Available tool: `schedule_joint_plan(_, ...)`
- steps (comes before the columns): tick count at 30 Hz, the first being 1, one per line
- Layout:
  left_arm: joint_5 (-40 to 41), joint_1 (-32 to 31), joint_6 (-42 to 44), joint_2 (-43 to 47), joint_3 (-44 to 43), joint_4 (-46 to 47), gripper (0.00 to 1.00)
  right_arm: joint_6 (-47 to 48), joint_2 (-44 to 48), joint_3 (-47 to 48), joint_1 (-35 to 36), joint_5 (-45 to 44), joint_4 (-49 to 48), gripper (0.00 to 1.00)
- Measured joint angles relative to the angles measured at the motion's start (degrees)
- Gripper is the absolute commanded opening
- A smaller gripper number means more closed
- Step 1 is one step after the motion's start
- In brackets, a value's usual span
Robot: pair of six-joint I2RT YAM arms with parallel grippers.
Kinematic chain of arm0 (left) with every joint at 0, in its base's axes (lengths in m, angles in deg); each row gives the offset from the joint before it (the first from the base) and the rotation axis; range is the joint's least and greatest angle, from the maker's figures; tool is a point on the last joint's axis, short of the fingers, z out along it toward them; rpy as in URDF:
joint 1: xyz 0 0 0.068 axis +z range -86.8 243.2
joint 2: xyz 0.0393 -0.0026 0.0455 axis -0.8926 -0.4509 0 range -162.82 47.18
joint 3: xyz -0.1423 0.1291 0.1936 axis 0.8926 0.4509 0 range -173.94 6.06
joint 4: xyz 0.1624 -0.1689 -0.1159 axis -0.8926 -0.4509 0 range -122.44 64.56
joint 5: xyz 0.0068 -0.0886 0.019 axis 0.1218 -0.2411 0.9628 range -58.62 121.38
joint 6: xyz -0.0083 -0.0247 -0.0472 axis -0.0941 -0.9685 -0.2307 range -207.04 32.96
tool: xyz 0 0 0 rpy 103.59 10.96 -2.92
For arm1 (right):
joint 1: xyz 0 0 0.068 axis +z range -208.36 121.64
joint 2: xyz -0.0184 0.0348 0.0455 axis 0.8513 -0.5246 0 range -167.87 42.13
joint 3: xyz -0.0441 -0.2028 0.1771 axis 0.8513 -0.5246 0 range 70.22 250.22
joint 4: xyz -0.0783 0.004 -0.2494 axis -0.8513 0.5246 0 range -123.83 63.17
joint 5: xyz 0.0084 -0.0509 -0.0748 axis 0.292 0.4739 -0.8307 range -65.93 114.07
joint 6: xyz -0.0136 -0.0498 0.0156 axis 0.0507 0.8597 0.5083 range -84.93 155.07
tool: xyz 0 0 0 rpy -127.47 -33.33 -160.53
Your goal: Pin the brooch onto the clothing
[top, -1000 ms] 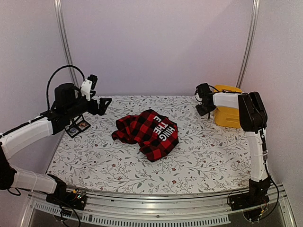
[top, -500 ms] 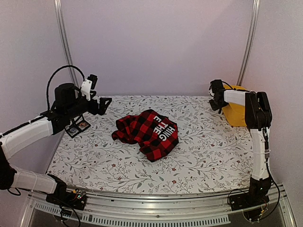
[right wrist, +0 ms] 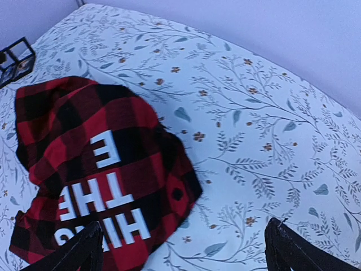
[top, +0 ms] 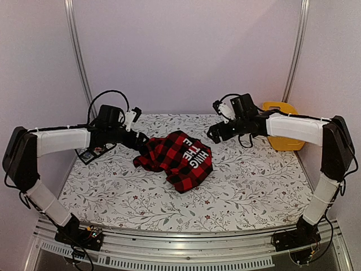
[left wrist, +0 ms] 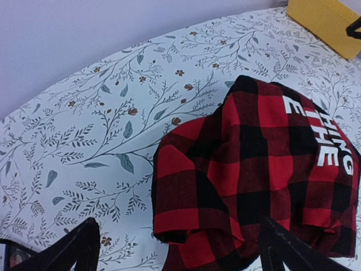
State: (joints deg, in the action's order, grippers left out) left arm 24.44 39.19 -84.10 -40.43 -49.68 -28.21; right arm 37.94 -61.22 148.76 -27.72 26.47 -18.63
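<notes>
The clothing (top: 176, 157), a red-and-black checked shirt with white letters, lies crumpled in the middle of the floral table. My left gripper (top: 141, 141) hovers at its left edge, open, and in the left wrist view its fingers (left wrist: 76, 248) straddle the folded near hem of the clothing (left wrist: 254, 164). My right gripper (top: 216, 133) hangs open just beyond the shirt's far right corner. In the right wrist view the lettered part of the clothing (right wrist: 96, 164) lies under the gripper's left finger (right wrist: 84, 248). The brooch is out of view.
A yellow bin (top: 281, 134) stands at the back right, also seen as the yellow bin (left wrist: 322, 23) in the left wrist view. A small black wire stand (top: 92, 152) sits at the table's left edge, the same black wire stand (right wrist: 14, 59) in the right wrist view.
My right arm swung left from the yellow bin to the shirt's far right corner and its gripper opened. My left arm dropped and moved right to the shirt's left edge.
</notes>
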Motion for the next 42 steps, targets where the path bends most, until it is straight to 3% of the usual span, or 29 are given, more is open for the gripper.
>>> schedule_joint_plan(5, 1.0, 0.8, -1.3, -10.6, -4.1, -2.5, 0.97, -2.5, 1.4, -7.0, 15.1, -1.8, -3.1, 0.99)
schedule_joint_plan(10, 1.4, 1.6, -1.5, -17.3, -6.7, -1.6, 0.97, -4.0, -5.8, -6.9, 21.9, -1.7, -3.0, 0.98)
schedule_joint_plan(12, 1.5, 1.6, -1.4, -19.3, -7.4, -0.3, 0.96, -4.9, -9.4, -6.7, 21.5, -1.9, -3.0, 0.9)
schedule_joint_plan(14, 1.4, 1.6, -1.0, -21.2, -8.3, 1.3, 0.91, -5.3, -13.4, -5.2, 20.9, -2.6, -2.9, 0.69)
schedule_joint_plan(16, 1.3, 1.6, -0.5, -23.0, -9.4, 3.0, 0.71, -5.9, -15.1, -2.5, 20.9, -3.9, -2.8, 0.48)
schedule_joint_plan(18, 0.9, 1.6, -0.5, -23.9, -10.0, 4.5, 0.16, -7.2, -16.7, -0.9, 20.7, -5.7, -3.0, 0.27)
schedule_joint_plan(19, 0.3, 1.6, -0.2, -24.2, -10.3, 5.3, 0.01, -7.1, -16.7, -0.9, 20.5, -5.9, -3.0, 0.14)
schedule_joint_plan(20, -0.3, 1.6, -0.1, -24.3, -10.7, 5.7, 0.0, -7.3, -16.7, -0.8, 20.3, -6.6, -2.8, 0.02)
schedule_joint_plan(21, -0.9, 1.6, -0.1, -24.3, -11.1, 6.0, 0.0, -7.3, -16.6, -0.6, 20.0, -6.9, -2.6, 0.0)
schedule_joint_plan(27, -2.9, 1.3, -0.6, -20.3, -13.1, 6.3, 0.0, -6.6, -13.7, 2.5, 14.4, -7.1, 3.5, 0.0)
schedule_joint_plan(33, -1.2, -1.2, 2.3, -2.9, -16.6, 5.4, 0.0, -0.1, -4.2, 17.3, 5.1, -7.9, 7.4, 0.0)
schedule_joint_plan(37, 0.7, -5.4, 6.3, 7.8, -22.0, 6.8, 0.0, 6.9, 2.1, 31.0, 4.7, -8.9, 6.4, 0.0)
schedule_joint_plan(42, 2.5, -9.2, 11.0, 16.0, -24.0, 8.6, 0.0, 13.1, 8.4, 35.5, 7.4, -7.3, 2.9, 0.0)
